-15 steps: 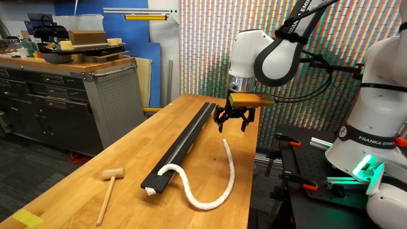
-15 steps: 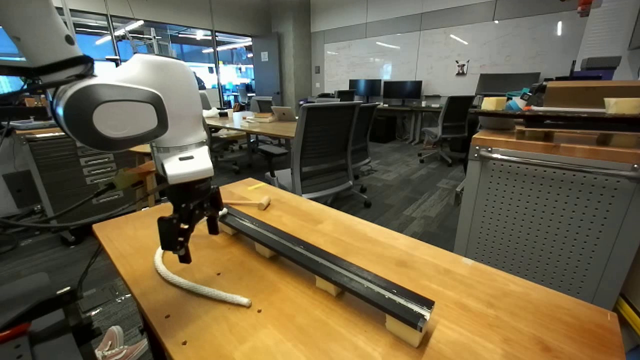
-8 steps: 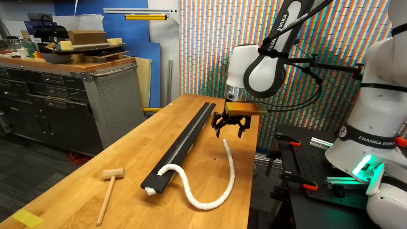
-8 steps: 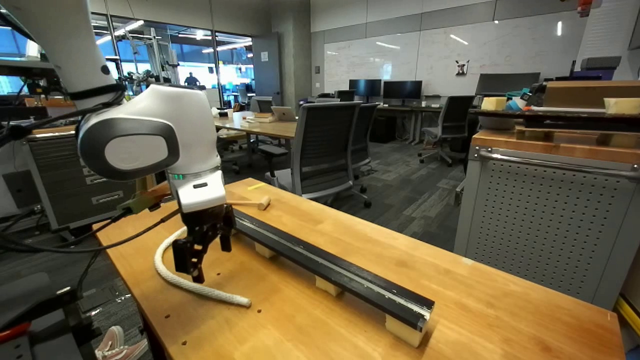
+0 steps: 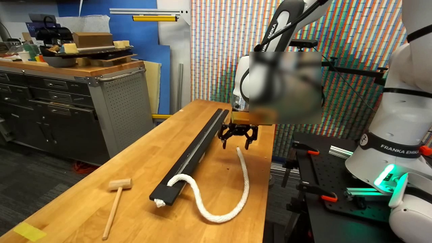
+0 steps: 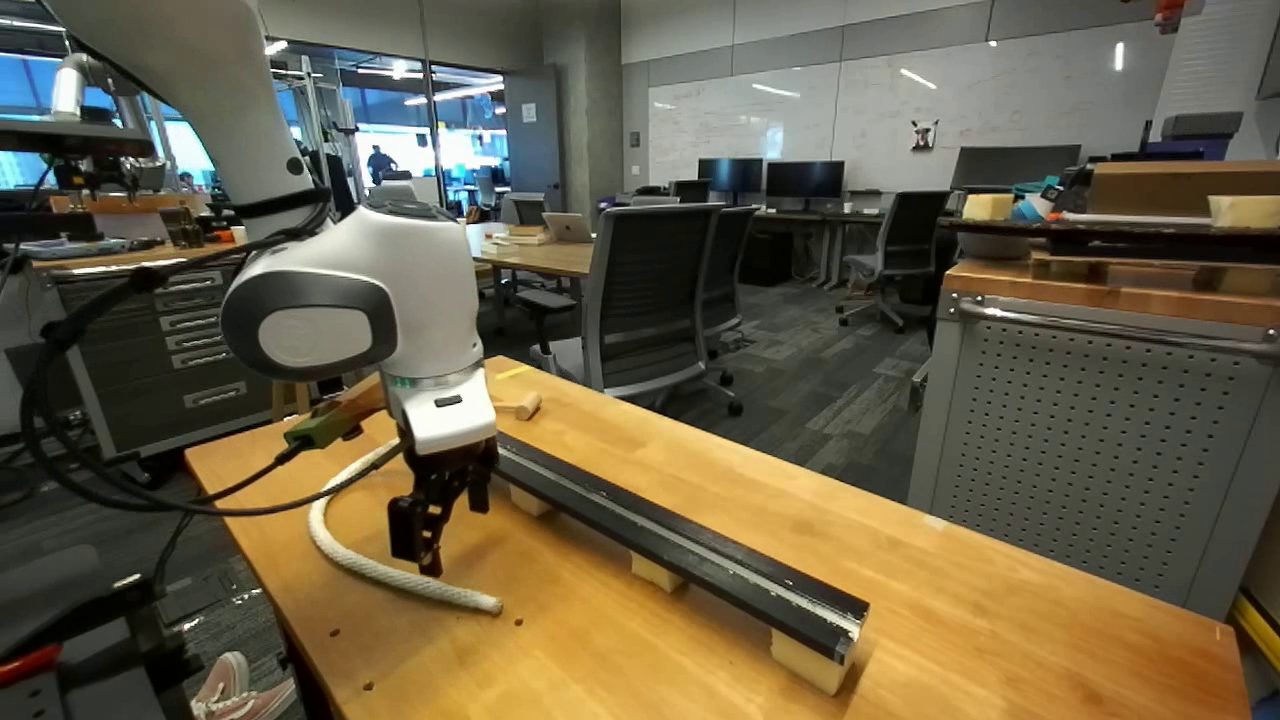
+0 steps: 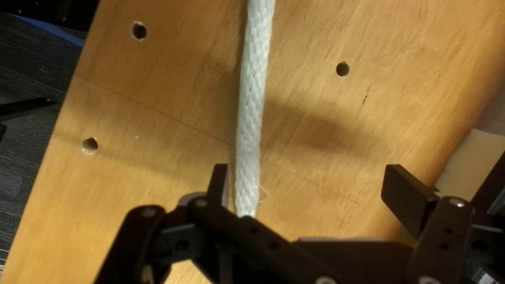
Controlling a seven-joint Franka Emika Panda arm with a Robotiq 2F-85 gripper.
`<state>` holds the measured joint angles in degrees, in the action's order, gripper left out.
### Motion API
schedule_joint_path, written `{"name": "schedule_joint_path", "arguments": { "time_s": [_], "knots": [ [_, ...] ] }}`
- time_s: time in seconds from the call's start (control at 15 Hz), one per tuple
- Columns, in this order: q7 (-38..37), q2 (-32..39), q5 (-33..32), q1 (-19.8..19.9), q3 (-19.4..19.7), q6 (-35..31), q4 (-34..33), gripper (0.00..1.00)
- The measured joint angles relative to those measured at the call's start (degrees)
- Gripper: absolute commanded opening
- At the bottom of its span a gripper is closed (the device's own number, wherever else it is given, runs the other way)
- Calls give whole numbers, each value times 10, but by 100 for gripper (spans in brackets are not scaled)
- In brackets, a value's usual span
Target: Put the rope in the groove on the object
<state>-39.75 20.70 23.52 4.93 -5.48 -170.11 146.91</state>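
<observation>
White rope [image 5: 219, 218]: one end seated in the black bar [image 6: 690, 562], rest curved on the surface [image 5: 145, 158].
Fingers [image 7: 408, 199]: held apart above the rope, nothing clamped.
Groove [image 6: 670, 529]: mostly unfilled; reach judged in hand; rope should next be centred between fingers, then clamped.

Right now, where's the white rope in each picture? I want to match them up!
In an exterior view: the white rope snakes through the lower middle.
In an exterior view: the white rope curves at the lower left, partly hidden.
In the wrist view: the white rope runs from the top edge down the middle.
Shared landmark: the black gripper, open, shows in all three.
</observation>
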Motion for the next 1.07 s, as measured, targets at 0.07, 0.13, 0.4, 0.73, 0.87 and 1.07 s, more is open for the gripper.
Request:
{"name": "schedule_joint_path", "arguments": {
  "time_s": [0.07,0.13,0.4,0.73,0.87,1.07],
  "knots": [
    [8,7,0,0,2,0,-2,100],
    [14,13,0,0,2,0,-2,100],
    [33,35,0,0,3,0,-3,100],
    [44,61,0,-1,8,1,-15,60],
    [46,67,0,-1,11,2,-18,45],
    [47,65,0,-1,13,3,-22,23]
  ]
}}
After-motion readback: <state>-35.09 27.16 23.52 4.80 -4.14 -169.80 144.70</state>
